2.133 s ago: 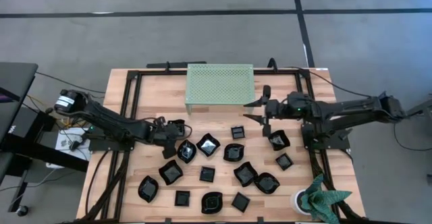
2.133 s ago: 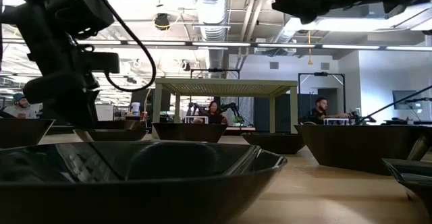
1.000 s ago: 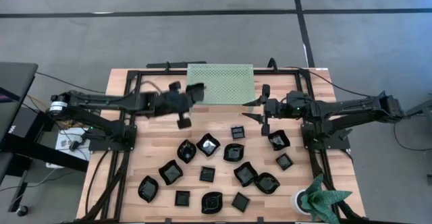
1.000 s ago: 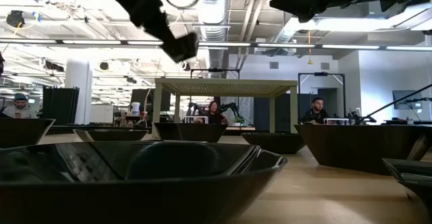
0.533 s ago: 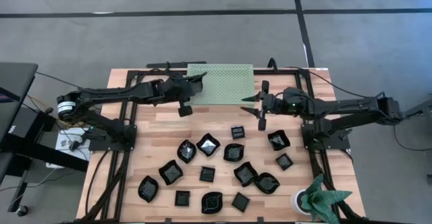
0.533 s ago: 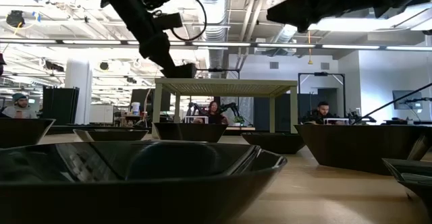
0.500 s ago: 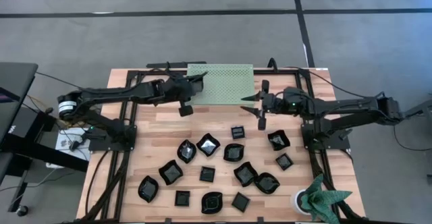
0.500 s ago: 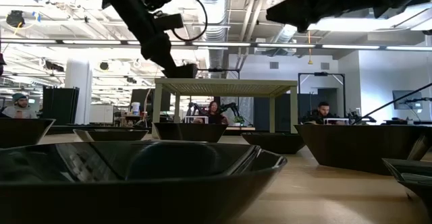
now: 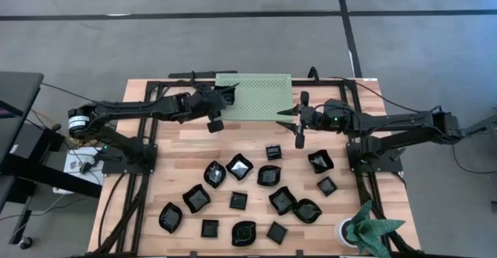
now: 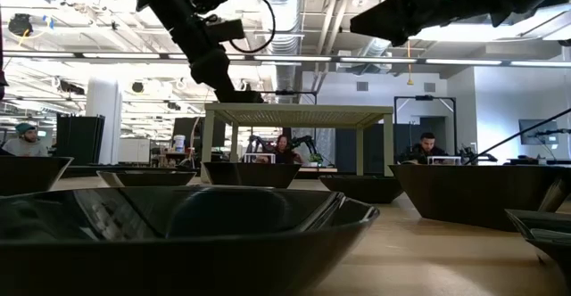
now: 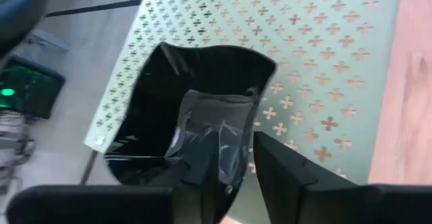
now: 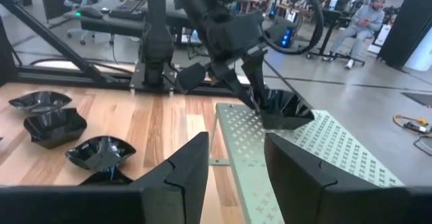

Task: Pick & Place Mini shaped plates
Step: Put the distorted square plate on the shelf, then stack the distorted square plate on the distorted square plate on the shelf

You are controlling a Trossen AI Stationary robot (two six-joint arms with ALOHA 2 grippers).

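Observation:
My left gripper [image 9: 223, 97] hangs over the near left corner of the pale green perforated rack [image 9: 256, 96], opening to let go of a wavy-edged glossy black mini plate [image 11: 196, 102]. The right wrist view shows that plate [image 12: 287, 113] at the rack's corner. Whether it rests on the rack top or hovers just above it, I cannot tell. My right gripper [image 9: 294, 126] is open in the air by the rack's near right corner, holding nothing. Several more black plates [image 9: 239, 165] rest on their bases on the wooden table. My left gripper is opening around the plate's side wall [image 11: 235, 155], with one finger [image 11: 206, 153] inside the dish and the other finger [image 11: 287, 173] outside it. The fingers slant down from the table's left. The plate stays roughly level over the rack's corner.
The rack stands on legs at the table's far middle [image 10: 299, 114], its top otherwise bare. A small potted plant [image 9: 369, 228] sits at the near right corner. Black frame rails [image 9: 147, 110] run along the table's left and right sides. People sit in the room behind.
My left gripper has carried the plate from above the table left of the rack toward the far right, and up to the rack's near left corner. My right gripper has shifted slightly toward the rack and stayed open.

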